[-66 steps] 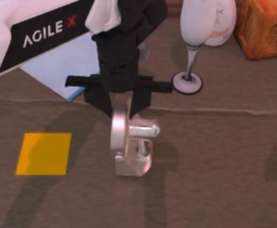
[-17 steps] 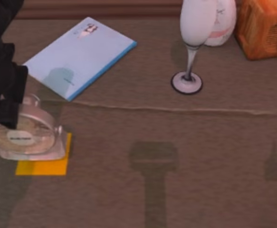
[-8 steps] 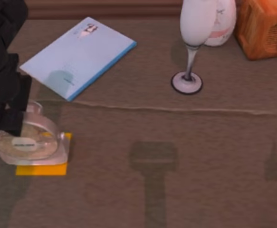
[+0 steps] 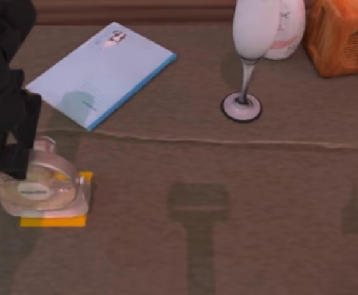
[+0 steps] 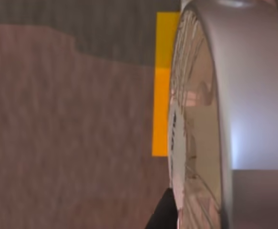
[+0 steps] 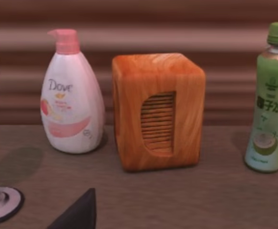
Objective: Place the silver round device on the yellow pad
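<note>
At the table's left side, my left gripper [image 4: 7, 163] stands over the silver round device [image 4: 40, 189]. I cannot tell if it grips the device or how wide it is. The device lies over the yellow pad [image 4: 54, 219], covering most of it; a yellow strip shows beside the disc in the left wrist view. My right arm is not in the top view.

My counter [image 4: 264, 203] is brown, with a thin crease running across it. The yellow pad [image 4: 53, 219] lies flat at the near left, and the silver round device [image 4: 40, 187] rests on it. A light-blue booklet [image 4: 102, 74] lies far left. A white stemmed glass [image 4: 243, 106] stands far centre, a pink-capped pump bottle [image 6: 72, 109], an orange box [image 6: 155, 112] and a green bottle [image 6: 267, 109] behind it to the right.
</note>
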### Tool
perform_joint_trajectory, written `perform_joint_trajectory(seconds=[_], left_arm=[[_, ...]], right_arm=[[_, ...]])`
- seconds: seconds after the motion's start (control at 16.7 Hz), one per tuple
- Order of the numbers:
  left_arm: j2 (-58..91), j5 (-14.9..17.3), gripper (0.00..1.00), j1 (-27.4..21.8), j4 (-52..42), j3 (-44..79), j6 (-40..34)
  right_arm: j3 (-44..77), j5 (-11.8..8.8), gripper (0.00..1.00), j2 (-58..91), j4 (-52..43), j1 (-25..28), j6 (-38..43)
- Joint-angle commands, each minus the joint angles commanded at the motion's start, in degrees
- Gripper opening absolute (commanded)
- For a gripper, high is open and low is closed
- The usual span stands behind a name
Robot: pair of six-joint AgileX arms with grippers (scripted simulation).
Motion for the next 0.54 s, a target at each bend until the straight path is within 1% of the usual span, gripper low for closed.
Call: perform_joint_trajectory(seconds=[0.18,0.24,0.54], left_arm=[[0.0,0.0,0.98,0.0,0.0,0.0,0.0],[0.0,0.0,1.0,0.0,0.0,0.0,0.0],[0.0,0.0,1.0,0.0,0.0,0.0,0.0]], right_arm=[[0.0,0.0,1.0,0.0,0.0,0.0,0.0],[0.0,0.0,1.0,0.0,0.0,0.0,0.0],[0.0,0.0,1.0,0.0,0.0,0.0,0.0]])
